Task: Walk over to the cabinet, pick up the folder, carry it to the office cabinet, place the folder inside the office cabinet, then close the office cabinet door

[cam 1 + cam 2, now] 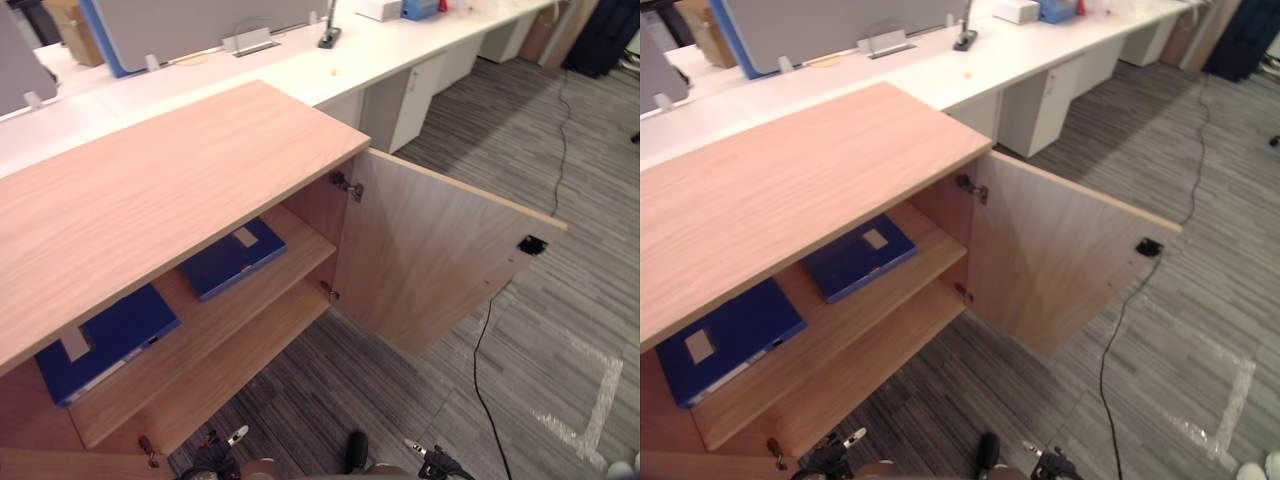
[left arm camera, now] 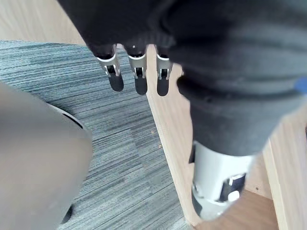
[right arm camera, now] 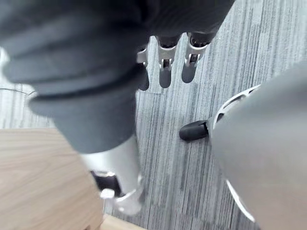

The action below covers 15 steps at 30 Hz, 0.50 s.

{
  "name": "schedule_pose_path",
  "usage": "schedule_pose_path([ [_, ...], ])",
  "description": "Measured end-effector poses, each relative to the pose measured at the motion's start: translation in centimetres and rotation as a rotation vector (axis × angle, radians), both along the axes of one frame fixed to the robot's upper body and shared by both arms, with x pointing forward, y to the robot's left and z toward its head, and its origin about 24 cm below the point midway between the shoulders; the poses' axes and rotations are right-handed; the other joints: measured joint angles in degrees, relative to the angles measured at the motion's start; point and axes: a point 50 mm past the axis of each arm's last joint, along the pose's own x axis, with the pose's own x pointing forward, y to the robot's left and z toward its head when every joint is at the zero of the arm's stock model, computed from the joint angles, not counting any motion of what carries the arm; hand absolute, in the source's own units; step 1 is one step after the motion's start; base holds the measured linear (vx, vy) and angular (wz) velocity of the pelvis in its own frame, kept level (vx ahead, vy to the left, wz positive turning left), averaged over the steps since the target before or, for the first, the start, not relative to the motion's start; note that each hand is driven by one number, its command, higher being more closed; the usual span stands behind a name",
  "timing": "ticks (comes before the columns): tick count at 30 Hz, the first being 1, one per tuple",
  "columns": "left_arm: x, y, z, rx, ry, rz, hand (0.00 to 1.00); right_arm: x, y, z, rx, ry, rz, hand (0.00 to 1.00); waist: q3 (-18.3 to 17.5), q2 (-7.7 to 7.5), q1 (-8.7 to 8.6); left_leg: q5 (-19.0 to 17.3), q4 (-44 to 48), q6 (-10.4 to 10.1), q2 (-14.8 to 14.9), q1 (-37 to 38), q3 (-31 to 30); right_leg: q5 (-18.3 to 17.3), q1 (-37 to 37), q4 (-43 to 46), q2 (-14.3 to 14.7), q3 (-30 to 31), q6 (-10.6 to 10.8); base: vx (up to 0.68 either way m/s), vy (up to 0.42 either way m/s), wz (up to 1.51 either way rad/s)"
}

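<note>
Two blue folders are recorded lying flat on the upper shelf (image 1: pixel 290 262) of the office cabinet (image 1: pixel 150 190): one folder (image 1: pixel 232 257) left of frame centre, the other folder (image 1: pixel 105 340) at lower left. The door (image 1: pixel 430 270) is found open. The left hand (image 2: pixel 139 76) and the right hand (image 3: pixel 165 69) are held slack and empty, fingers straight.

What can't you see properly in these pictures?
1. Head views: the back end of the left blue folder is hidden under the cabinet top.
2. Head views: the label on the right blue folder is too small to read.
3. Head views: the other face of the door is turned away.
4. Wrist views: the palms of the left hand and right hand are hidden by their dark covers.
</note>
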Motion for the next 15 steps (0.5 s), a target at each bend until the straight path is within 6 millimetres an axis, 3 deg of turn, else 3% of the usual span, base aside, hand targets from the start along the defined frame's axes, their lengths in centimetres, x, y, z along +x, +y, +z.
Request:
schedule_pose_path([
  [4,0.3,0.1,0.1,0.025,0.006,-0.045,0.00,0.6,0.4,0.2,-0.001,-0.032,-0.025,0.00,-0.50,-0.42,0.49,3.15,-8.24,0.97,-1.91,4.08,6.13,0.05,-2.10,2.73,-2.46,-0.98,0.24,0.03,0.094,-0.60],
  [9,1.4,-1.6,0.2,0.024,-0.007,-0.191,0.00,2.5,0.3,0.9,0.000,-0.095,-0.059,0.00,-2.09,2.33,-0.54,5.98,-11.26,0.03,-4.07,6.08,5.05,0.47,-1.57,2.68,-4.06,-2.01,1.02,0.16,0.064,0.04],
  [10,1.6,-1.8,0.2,0.021,-0.014,-0.194,0.00,3.4,0.6,1.2,-0.002,-0.121,-0.033,0.00,-2.05,2.27,-0.50,7.10,-9.01,-0.08,-5.02,5.86,5.13,0.26,-1.03,3.32,-5.26,-1.68,0.81,0.09,0.079,-0.09],
  [11,1.5,-1.5,0.3,0.029,-0.016,-0.190,0.00,4.6,0.8,1.7,-0.011,-0.161,-0.008,0.00,-1.17,0.88,-0.07,7.73,-5.35,0.67,-6.16,4.72,4.78,-0.14,-0.15,4.56,-7.64,-0.50,0.82,0.06,0.089,-0.13],
  [12,1.3,-1.4,0.3,0.032,-0.016,-0.190,0.00,5.1,0.9,1.8,-0.018,-0.172,0.012,0.00,-1.36,1.07,-0.15,6.93,-6.35,1.66,-6.88,5.18,4.59,-0.19,0.19,5.00,-8.43,-0.18,0.86,0.00,0.120,-0.19],
  [13,0.8,-1.7,0.2,0.029,-0.018,-0.193,0.00,6.3,0.7,2.4,-0.035,-0.205,0.037,0.00,-2.06,2.42,-0.44,8.26,-11.64,1.17,-6.68,5.96,4.32,-0.67,-0.38,6.99,-8.57,-0.46,1.47,-0.07,0.126,-0.46],
  [14,0.3,-2.1,0.1,0.023,-0.013,-0.200,0.00,8.1,1.1,3.2,-0.050,-0.262,0.085,0.00,-1.97,3.03,0.00,9.65,-12.40,3.10,-5.98,5.73,4.53,-3.06,-2.34,10.14,-8.26,-0.32,3.22,-0.11,0.157,-0.58],
  [15,0.4,-2.1,0.2,0.022,-0.018,-0.200,0.00,9.4,1.6,3.9,-0.054,-0.302,0.122,0.00,-2.00,3.30,-0.04,8.71,-12.43,3.44,-5.77,5.50,5.39,-4.08,-3.62,11.97,-9.17,-0.39,3.25,-0.11,0.141,-0.45],
])
